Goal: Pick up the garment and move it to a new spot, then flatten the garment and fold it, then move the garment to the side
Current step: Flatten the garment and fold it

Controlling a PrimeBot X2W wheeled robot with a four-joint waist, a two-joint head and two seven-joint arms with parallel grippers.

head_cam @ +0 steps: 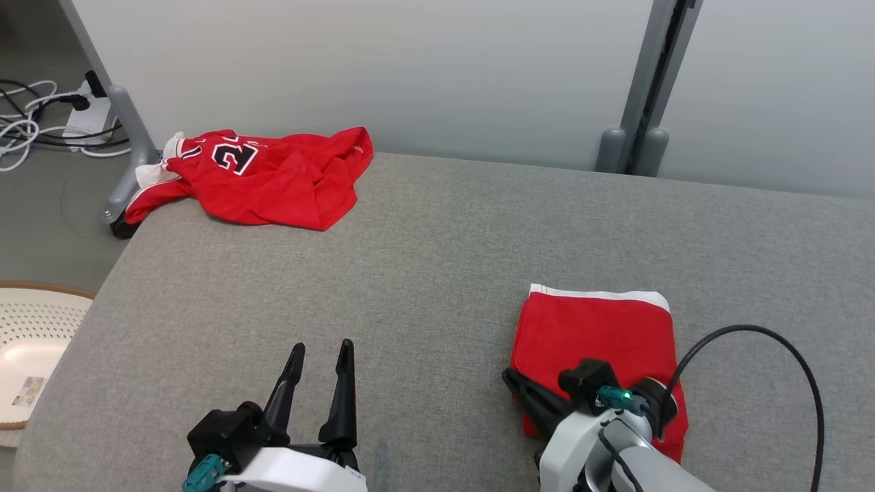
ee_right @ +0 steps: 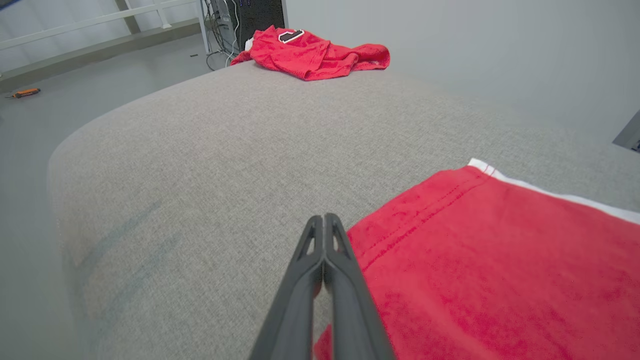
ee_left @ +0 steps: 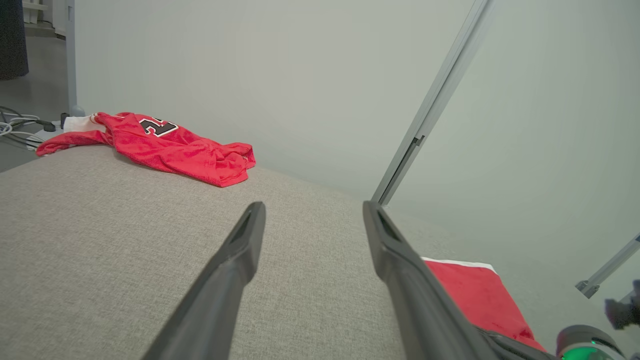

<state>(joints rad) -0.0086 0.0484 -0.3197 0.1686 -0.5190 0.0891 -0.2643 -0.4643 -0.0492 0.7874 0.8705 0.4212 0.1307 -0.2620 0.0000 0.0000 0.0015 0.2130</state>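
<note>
Right tool (ee_right: pixel 324 218): you have its two fingers pressed together, with nothing visible between the tips. It sits low at the near left edge of the folded red garment (head_cam: pixel 595 335). The tips point left, just past that edge, over bare grey cloth. Whether the fingers touch the garment cannot be told.

Left tool (head_cam: pixel 322 345): your fingers here are spread wide and hold nothing. They are over the bare near left part of the fabric-covered desk (head_cam: pixel 437 260), well apart from the garment.

Garment: a flat folded rectangle with a white band along its far edge, at the near right of the desk.

Second item: a crumpled red jersey (head_cam: pixel 266 178) with a black-and-white number lies at the far left corner, with one part draping over the left edge.

Off the desk you have a pale partition wall (head_cam: pixel 410 68) behind, a white perforated basket (head_cam: pixel 34 321) on the floor near left, and cables (head_cam: pixel 27 130) far left.
</note>
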